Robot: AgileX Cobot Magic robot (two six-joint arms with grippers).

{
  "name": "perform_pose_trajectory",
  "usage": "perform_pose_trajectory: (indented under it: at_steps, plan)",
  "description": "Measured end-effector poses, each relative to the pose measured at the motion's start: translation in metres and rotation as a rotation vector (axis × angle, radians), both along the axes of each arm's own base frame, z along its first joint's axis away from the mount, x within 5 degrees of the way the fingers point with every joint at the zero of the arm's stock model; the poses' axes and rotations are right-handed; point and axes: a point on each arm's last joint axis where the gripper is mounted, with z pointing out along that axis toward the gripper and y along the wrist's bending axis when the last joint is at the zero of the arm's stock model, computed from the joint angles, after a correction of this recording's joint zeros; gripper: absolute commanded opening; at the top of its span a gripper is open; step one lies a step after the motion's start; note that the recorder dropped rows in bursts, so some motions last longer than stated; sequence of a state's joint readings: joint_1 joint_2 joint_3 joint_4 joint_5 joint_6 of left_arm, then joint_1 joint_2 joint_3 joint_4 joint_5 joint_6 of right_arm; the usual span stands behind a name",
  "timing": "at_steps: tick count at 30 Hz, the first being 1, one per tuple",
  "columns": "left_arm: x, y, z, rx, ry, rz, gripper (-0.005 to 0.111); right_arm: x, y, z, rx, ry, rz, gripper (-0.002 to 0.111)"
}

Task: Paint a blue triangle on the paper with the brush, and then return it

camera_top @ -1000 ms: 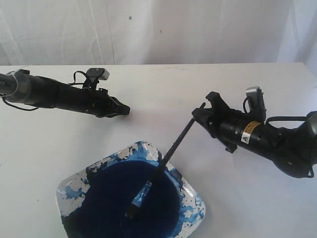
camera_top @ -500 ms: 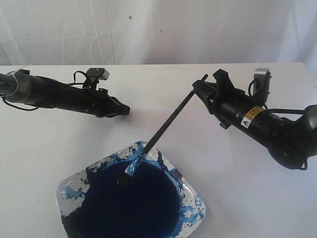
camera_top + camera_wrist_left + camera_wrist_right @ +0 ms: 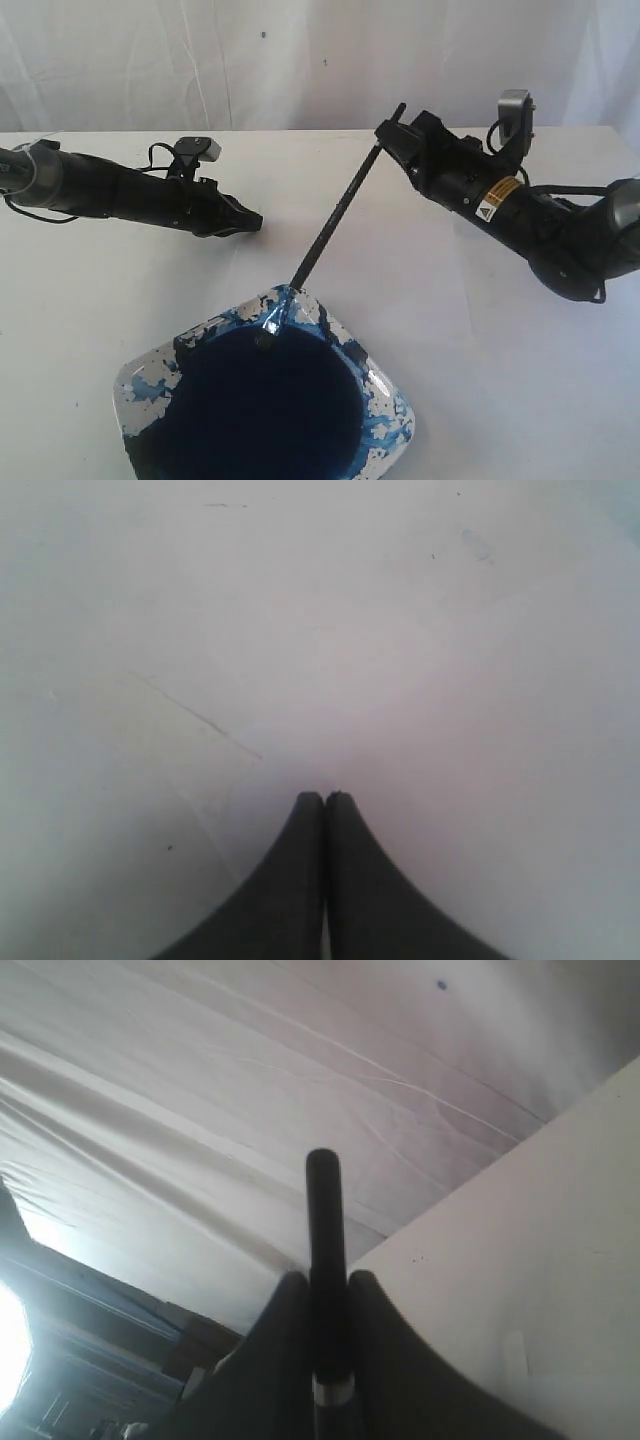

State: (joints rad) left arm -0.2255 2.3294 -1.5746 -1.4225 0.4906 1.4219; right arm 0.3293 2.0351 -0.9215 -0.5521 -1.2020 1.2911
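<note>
- Slanting from the dish's (image 3: 392, 402) far corner up to the right gripper (image 3: 392, 133): one brush (image 3: 335, 215), blue bristles at the edge of the paint pool (image 3: 270, 410).
- One dish, at the near edge of the tabletop (image 3: 90, 290), left of middle.
- Right gripper: jaws clamped on the brush's upper handle.
- Left gripper (image 3: 255, 220): jaws pressed together, empty, low over the tabletop's left half.
</note>
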Motion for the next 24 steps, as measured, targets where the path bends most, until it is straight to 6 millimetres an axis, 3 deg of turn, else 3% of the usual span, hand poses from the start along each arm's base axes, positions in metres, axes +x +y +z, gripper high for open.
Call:
perform_pose_trajectory:
  at_steps: [15,24]
  plan:
    - [0.000,0.000,0.000,0.000,0.000,0.000,0.000,0.019,0.008,0.027,-0.031,-0.184,0.007,0.000]
    - [0.000,0.000,0.000,0.000,0.000,0.000,0.000,0.023,0.005,0.027,-0.067,-0.195,-0.054,0.000]
